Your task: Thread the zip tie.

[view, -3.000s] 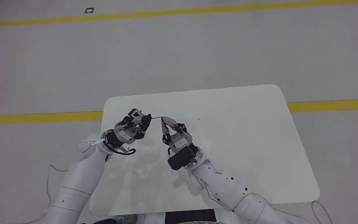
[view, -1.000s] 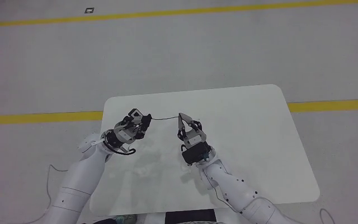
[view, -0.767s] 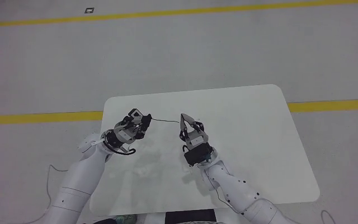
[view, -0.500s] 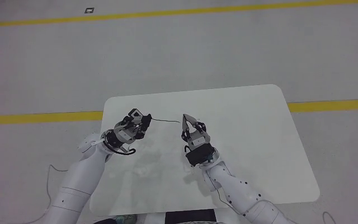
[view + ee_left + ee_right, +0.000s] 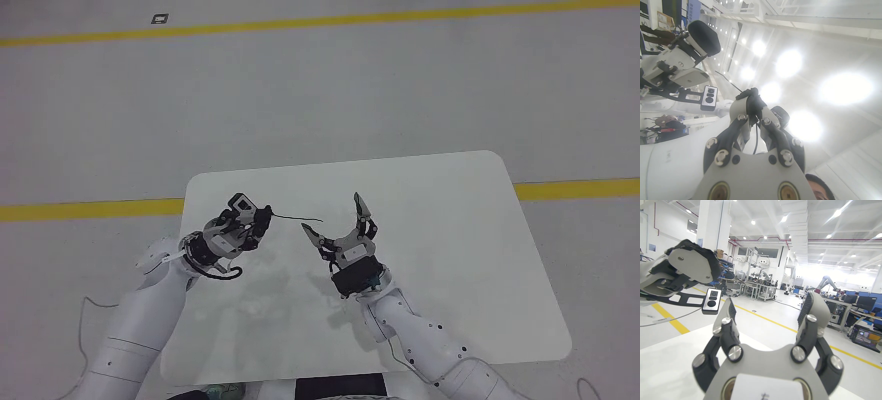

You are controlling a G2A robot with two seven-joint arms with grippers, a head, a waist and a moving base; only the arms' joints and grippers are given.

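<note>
White tabletop (image 5: 450,220) with rounded corners, on a pale grey floor (image 5: 400,90). Two yellow floor lines: a far line (image 5: 300,22), and a nearer line (image 5: 90,209) showing either side of the tabletop. Small dark square marker (image 5: 160,18) by the far line, left.

Large hall. White pillar (image 5: 710,224) far left. Red pipe (image 5: 770,238) high on the far wall. White beamed ceiling with bright lamps (image 5: 753,222). Metal-framed workbenches (image 5: 751,289) far centre. Desks with monitors (image 5: 863,300) far right. Strong glare at the far end.
</note>
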